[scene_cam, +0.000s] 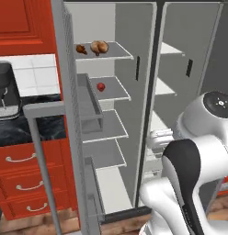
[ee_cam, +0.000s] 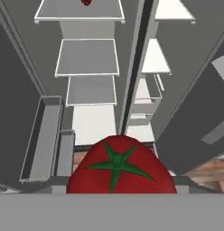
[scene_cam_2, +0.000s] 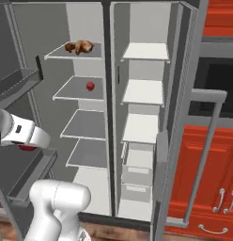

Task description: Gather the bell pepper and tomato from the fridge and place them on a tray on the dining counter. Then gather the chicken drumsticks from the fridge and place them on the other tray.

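With the fridge (scene_cam: 134,92) standing open, the chicken drumsticks (scene_cam: 93,47) lie on its top left shelf, and a small red item (scene_cam: 101,86) sits one shelf lower. The gripper (ee_cam: 120,189) is clamped on the tomato (ee_cam: 120,169), well below those shelves.

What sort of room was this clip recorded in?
A rendered home kitchen, most likely: an open double-door fridge with chicken drumsticks on a shelf, red drawer cabinets and a black marble counter.

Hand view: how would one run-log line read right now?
hand: shut on tomato | fridge: doors open | drumsticks: top shelf
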